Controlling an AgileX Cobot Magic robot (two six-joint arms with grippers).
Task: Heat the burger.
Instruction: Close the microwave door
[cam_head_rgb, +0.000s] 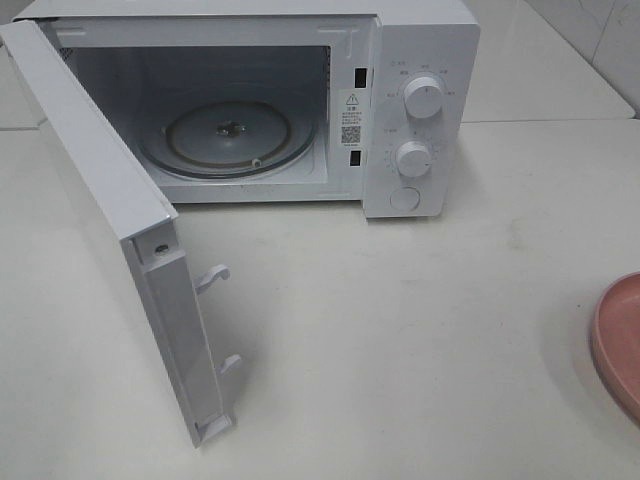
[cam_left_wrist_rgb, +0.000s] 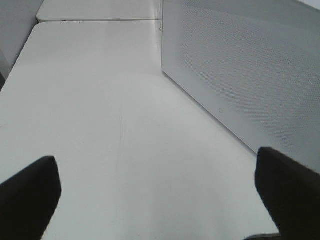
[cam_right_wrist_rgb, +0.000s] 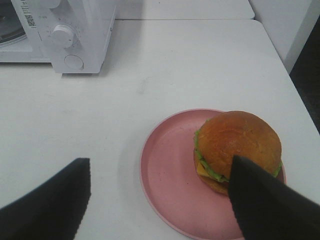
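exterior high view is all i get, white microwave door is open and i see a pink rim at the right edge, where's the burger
Observer: On that round pink plate, toward one side of it; the golden-bun burger with its green lettuce edge shows only in the right wrist view.
Operator: right jaws on it yet
Observer: No. The right gripper is open above the plate, one dark finger overlapping the burger in the picture, the other over bare white table.
Operator: and the left arm
Observer: The left gripper is open and holds nothing, over bare table beside the perforated face of the white microwave door.
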